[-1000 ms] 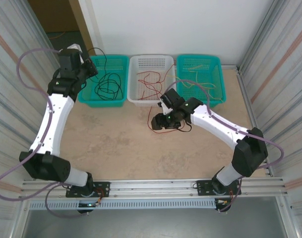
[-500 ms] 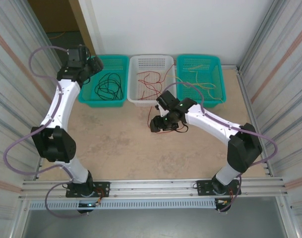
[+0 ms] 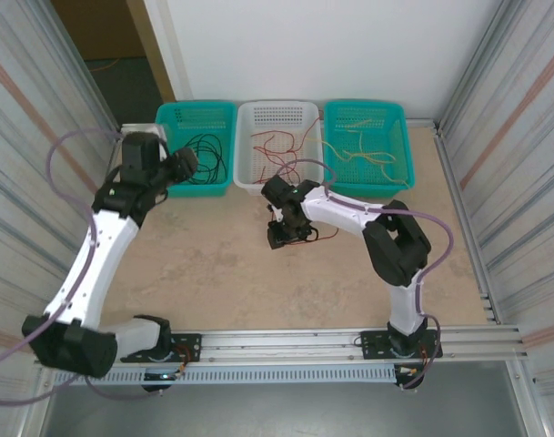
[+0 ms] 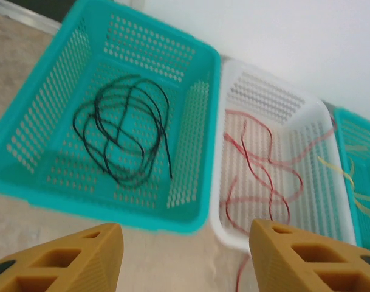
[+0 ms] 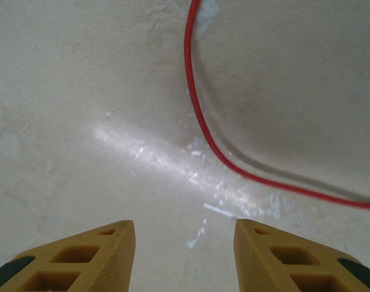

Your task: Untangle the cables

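From above, the left gripper (image 3: 184,164) hovers at the near rim of the left green basket (image 3: 190,188), which holds the black cables (image 3: 204,153). Red cables (image 3: 278,146) lie in the white basket (image 3: 258,188) and yellow cables (image 3: 363,150) in the right green basket (image 3: 407,155). The right gripper (image 3: 278,237) sits low over the table (image 3: 213,273) beside a loose red cable (image 3: 324,233). Whether that strand runs back into the white basket is unclear here.

On the left wrist, the fingers (image 4: 63,255) stand apart and hold nothing.

On the right wrist, the fingers (image 5: 81,255) are also parted and empty, with the loose red cable ahead of them rather than between. Closing here would likely pinch air or scrape the table. If the strand is tied to the basket pile, a pull could drag sorted cables out.
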`<state>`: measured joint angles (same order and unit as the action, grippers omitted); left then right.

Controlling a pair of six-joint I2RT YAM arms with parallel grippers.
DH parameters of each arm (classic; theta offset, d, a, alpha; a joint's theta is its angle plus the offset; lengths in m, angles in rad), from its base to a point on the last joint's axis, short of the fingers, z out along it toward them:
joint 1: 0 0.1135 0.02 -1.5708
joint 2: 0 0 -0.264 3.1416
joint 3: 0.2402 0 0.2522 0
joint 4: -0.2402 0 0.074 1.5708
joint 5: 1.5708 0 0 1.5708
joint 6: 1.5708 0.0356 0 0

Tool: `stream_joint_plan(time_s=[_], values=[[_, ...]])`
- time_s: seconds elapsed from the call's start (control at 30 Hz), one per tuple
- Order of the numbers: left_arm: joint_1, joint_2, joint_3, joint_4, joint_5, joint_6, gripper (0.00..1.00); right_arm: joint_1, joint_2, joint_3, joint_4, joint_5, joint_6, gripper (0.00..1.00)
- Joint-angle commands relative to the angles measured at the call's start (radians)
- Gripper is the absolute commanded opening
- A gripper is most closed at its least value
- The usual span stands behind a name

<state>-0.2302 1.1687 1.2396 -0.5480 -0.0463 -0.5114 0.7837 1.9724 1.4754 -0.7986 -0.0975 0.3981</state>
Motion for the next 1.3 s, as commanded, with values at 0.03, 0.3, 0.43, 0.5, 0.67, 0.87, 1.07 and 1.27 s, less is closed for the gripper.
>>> stream_joint_plan(time_s=[0.03,0.3,0.43,0.5,0.67,0.87,1.07,1.27], values=[[-0.046,-0.115,-0.137,-0.009,0.039,-0.048,0.56,0.003,0.086,0.078,-0.024,0.05,-0.057,0.49],[-0.112,-0.269,-0.28,-0.003,0.076,-0.104,0.55,0.005,0.184,0.118,-0.019,0.055,-0.08,0.31],[-0.127,-0.259,-0.283,0.018,0.102,-0.107,0.55,0.019,0.153,0.098,-0.005,0.071,-0.079,0.05],[-0.132,-0.248,-0.278,0.036,0.114,-0.11,0.55,0.021,0.107,0.068,0.008,0.078,-0.064,0.0],[-0.156,-0.23,-0.278,0.128,0.174,-0.113,0.56,0.02,-0.165,-0.065,0.094,-0.083,-0.036,0.0],[-0.253,-0.23,-0.335,0.402,0.272,-0.095,0.59,-0.039,-0.508,-0.093,0.216,-0.262,0.103,0.0],[-0.403,-0.211,-0.382,0.748,0.292,-0.047,0.67,-0.18,-0.638,-0.07,0.428,-0.447,0.313,0.0],[-0.537,-0.089,-0.279,0.792,0.298,0.086,0.73,-0.244,-0.668,-0.026,0.647,-0.529,0.511,0.0]])
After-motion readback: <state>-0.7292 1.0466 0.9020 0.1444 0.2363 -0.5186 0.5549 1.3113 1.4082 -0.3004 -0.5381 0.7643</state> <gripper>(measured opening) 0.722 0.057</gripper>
